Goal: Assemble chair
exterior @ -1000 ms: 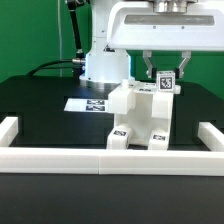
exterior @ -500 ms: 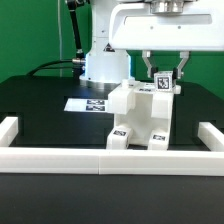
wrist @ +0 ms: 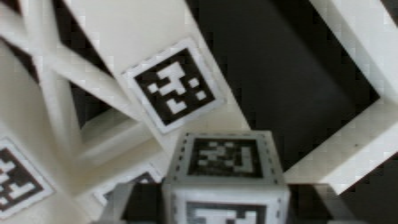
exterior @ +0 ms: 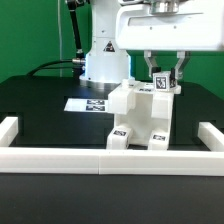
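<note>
The partly joined chair (exterior: 138, 112), white and blocky with tag markers on its feet, stands in the middle of the black table. At its upper corner on the exterior view's right, my gripper (exterior: 164, 78) is shut on a small white tagged block (exterior: 163, 81) that rests against the chair. In the wrist view this block (wrist: 222, 172) sits between my jaws, and a tagged slanted chair part (wrist: 175, 86) lies just beyond it. My fingertips show on either side of the block.
The marker board (exterior: 88, 104) lies flat behind the chair towards the exterior view's left. A low white border wall (exterior: 60, 161) runs along the front and up both sides. The arm's base (exterior: 100, 64) stands at the back.
The wrist has turned a fair amount, with the block still held at the chair's upper corner. The chair has not moved.
</note>
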